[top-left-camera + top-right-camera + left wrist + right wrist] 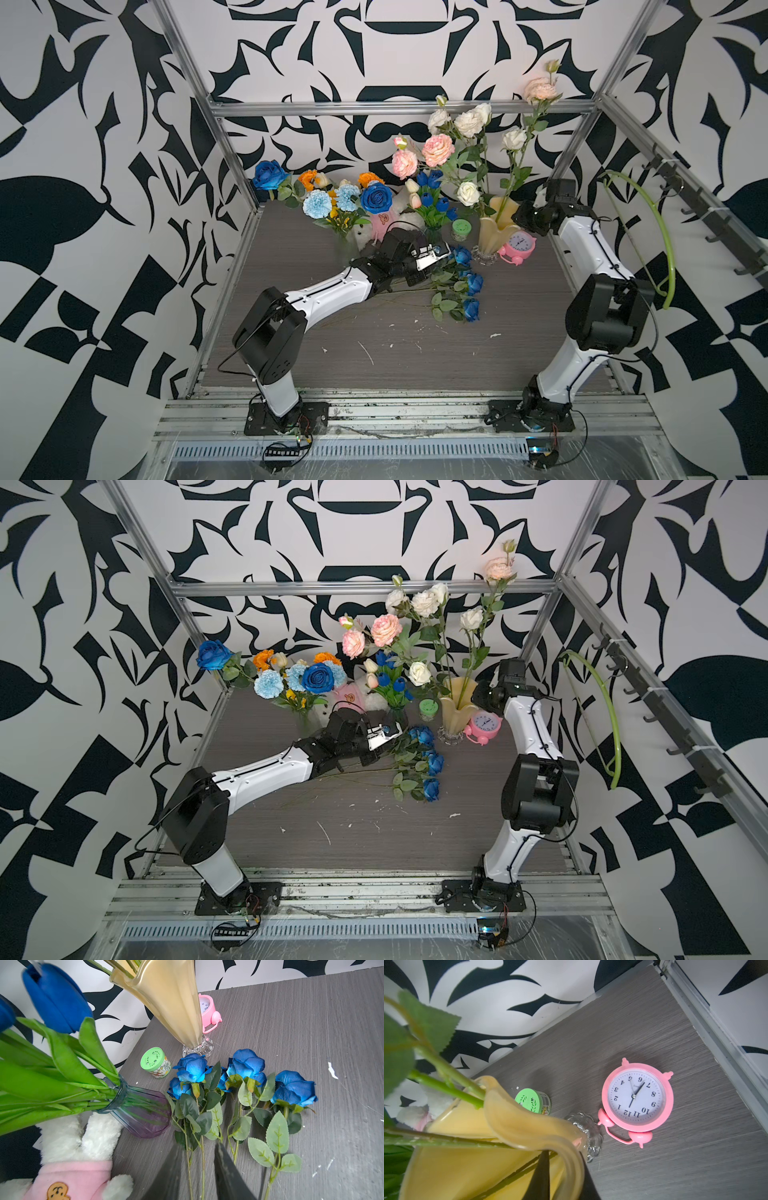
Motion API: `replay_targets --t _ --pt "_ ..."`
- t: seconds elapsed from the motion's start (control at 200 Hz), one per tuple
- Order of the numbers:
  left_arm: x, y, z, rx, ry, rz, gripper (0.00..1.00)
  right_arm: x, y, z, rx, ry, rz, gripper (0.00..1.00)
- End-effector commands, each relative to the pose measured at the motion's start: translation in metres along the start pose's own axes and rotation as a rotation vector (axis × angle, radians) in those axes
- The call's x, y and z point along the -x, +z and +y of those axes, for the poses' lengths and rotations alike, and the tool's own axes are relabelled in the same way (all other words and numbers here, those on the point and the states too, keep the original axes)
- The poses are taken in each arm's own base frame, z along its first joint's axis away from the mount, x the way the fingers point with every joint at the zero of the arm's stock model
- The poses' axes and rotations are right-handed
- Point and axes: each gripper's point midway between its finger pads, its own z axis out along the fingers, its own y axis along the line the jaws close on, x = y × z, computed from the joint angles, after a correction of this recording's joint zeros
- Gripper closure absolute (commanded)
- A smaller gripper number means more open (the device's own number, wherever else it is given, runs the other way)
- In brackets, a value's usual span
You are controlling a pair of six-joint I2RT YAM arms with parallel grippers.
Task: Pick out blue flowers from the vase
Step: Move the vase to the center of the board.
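left claw [197, 1146]: well above the counter [415, 353], fingers apart, two green stems lying loose below the empty gap. Released, not pinching.
laid blue roses [473, 284]: flat on the counter just ahead of the left claw. Stems run back under its wrist and heads point toward the right arm's side. I'd count these as done.
blue tulips [430, 178]: in the small glass vase [143, 1113], just beyond the left claw on the far side. Stems stand near upright, leaning a little.
back bunch: deep-blue rose [376, 198] and pale-blue carnations [316, 203] stand upright at the far left, mixed with orange heads.
right claw [564, 1158]: at the rim of the yellow vase [496, 232], one finger either side of the lip. Can't tell whether it's clamped on the rim, a stem, or nothing.
yellow vase contents: only white and pink roses visible, no blue.
call: every blue flower not yet picked out lies beyond the left claw, so the left arm is nearer. Likely lift clear, reach back, and pull up along the stem axis.
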Motion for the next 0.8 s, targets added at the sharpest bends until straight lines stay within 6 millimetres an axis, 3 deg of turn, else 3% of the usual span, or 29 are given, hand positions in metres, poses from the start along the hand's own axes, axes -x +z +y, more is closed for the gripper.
replay_targets --t 0.0,0.225,0.795 --pt "0.002 -0.006 0.003 0.011 0.009 0.002 0.69 0.036 0.011 -0.004 -0.008 0.018 -0.166 1.00" --pt "0.000 -0.004 0.006 0.017 0.011 0.020 0.69 0.050 0.015 -0.008 0.000 0.072 -0.259 1.00" --pt "0.008 0.001 0.013 0.018 -0.010 0.037 0.70 0.056 0.052 -0.029 -0.015 0.183 -0.351 1.00"
